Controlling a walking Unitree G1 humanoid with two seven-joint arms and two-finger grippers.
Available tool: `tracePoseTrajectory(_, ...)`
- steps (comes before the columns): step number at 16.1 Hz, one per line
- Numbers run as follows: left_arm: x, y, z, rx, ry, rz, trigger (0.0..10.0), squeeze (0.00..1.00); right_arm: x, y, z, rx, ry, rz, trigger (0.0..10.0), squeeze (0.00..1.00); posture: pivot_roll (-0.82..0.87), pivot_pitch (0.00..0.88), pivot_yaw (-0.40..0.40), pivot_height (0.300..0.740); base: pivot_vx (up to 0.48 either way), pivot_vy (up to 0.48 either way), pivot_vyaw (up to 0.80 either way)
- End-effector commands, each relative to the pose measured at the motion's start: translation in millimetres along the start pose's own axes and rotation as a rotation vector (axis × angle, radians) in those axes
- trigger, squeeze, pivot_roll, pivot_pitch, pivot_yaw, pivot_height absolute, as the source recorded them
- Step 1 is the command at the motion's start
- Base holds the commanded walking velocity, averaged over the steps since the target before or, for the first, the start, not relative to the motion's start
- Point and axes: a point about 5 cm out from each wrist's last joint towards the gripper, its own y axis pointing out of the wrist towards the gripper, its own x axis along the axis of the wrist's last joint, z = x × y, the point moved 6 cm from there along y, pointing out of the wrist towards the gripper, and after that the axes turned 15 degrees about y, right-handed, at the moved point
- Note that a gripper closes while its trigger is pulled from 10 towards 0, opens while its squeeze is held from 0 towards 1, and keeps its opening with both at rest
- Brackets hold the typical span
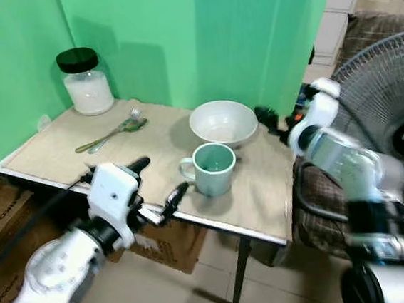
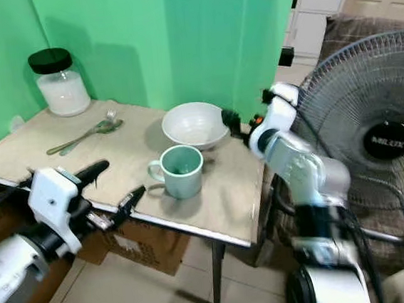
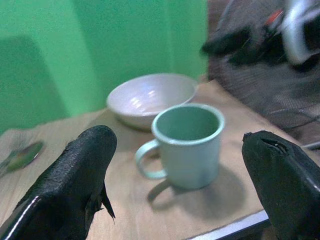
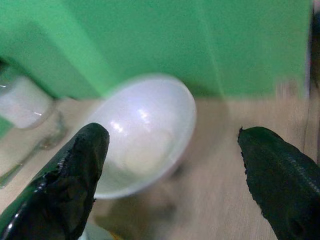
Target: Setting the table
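At the counter's near edge the left pincer is wide open and holds nothing. Beyond stands a smooth green mug, then a round white bowl; beside it the right pincer, fingers spread, empty.

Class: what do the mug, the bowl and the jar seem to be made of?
Mug: likely glazed ceramic or enamel; smooth pale green, opaque.
Bowl: probably glazed ceramic; white, glossy highlights.
Jar: clear glass or plastic, white contents showing through; black lid, likely plastic.
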Motion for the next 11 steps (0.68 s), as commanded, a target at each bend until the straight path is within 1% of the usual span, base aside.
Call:
tracePoseTrajectory(1,7,-0.2,-0.9,-0.027,-0.011,-0.024,10.0,0.41,2,6.0,-6.0,-0.039,0.004,-0.007,10.0,0.0,0.13,0.005,-0.014,0.74,0.0,0.0,0.0)
tracePoseTrajectory(2,9,-0.4,-1.8,-0.042,-0.011,-0.027,10.0,0.26,-1,14.6,-7.1,-0.064,0.029,0.002,10.0,0.0,0.14,0.005,-0.014,0.74,0.0,0.0,0.0)
tracePoseTrajectory(3,9,-0.7,-2.9,-0.052,-0.008,-0.024,10.0,0.25,-5,20.8,-4.5,-0.064,0.072,0.016,10.0,0.0,0.14,0.005,-0.016,0.74,0.0,0.0,0.0)
tracePoseTrajectory(4,9,-1.1,-3.8,-0.056,-0.008,-0.023,10.0,0.24,-8,23.9,-1.5,-0.055,0.088,0.029,10.0,0.0,0.14,0.005,-0.016,0.74,0.0,0.0,0.0)
tracePoseTrajectory(5,9,-1.8,-5.4,-0.064,-0.012,-0.021,10.0,0.04,-15,30.3,6.6,-0.023,0.131,0.062,10.0,0.0,0.14,0.007,-0.018,0.74,0.0,0.0,0.0)
tracePoseTrajectory(6,9,-2.3,-6.3,-0.068,-0.016,-0.018,10.0,0.01,-22,35.8,13.1,0.005,0.185,0.083,10.0,0.0,0.14,0.008,-0.019,0.74,0.0,0.0,0.0)
tracePoseTrajectory(7,9,-2.6,-6.8,-0.07,-0.018,-0.016,10.0,0.0,-24,39.3,16.4,0.018,0.216,0.088,10.0,0.0,0.15,0.01,-0.021,0.74,0.0,0.0,0.0)
tracePoseTrajectory(8,8,-2.8,-7.4,-0.07,-0.02,-0.013,10.0,0.0,-26,41.6,18.3,0.026,0.217,0.09,10.0,0.0,0.15,0.01,-0.021,0.74,0.0,0.0,0.0)
tracePoseTrajectory(9,6,-3.5,-9.1,-0.075,-0.017,-0.003,10.0,0.0,-32,44.9,15.9,0.0,0.2,0.098,10.0,0.0,0.15,0.011,-0.024,0.74,0.0,0.0,0.0)
tracePoseTrajectory(10,6,-4.2,-10.5,-0.079,-0.015,0.002,10.0,0.0,-40,48.2,11.8,-0.044,0.163,0.108,10.0,0.0,0.16,0.011,-0.025,0.74,0.0,0.0,0.0)
tracePoseTrajectory(11,6,-4.5,-10.5,-0.079,-0.016,0.002,10.0,0.0,-43,49.3,10.4,-0.06,0.157,0.112,10.0,0.0,0.16,0.012,-0.025,0.74,0.0,0.0,0.0)
